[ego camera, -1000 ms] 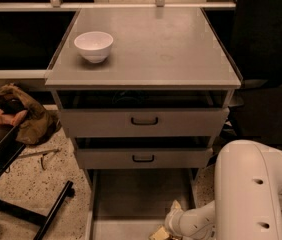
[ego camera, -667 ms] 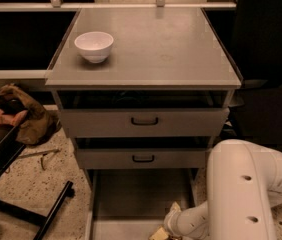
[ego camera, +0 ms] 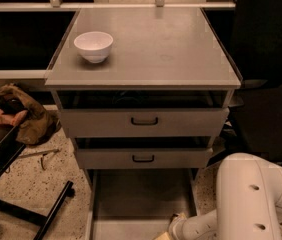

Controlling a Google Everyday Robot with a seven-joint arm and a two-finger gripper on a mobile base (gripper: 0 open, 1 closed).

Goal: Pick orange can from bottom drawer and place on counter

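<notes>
- Camera view: the gripper (ego camera: 173, 229) sits low in the open bottom drawer (ego camera: 141, 199), at the frame's lower edge; whether it is open or clamped cannot be told.
- The golden sliver there is its own finger, mostly cut off.
- Since a second ago the arm's big link has sunk slightly and the gripper moved down too. I judge the grasp unfinished, with no lift yet.
- The counter (ego camera: 156, 54) carries the white bowl (ego camera: 93, 45).

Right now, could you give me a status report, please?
Claw low in bottom drawer, front right. Orange can not clearly seen. White bowl sits on counter, far left.
</notes>
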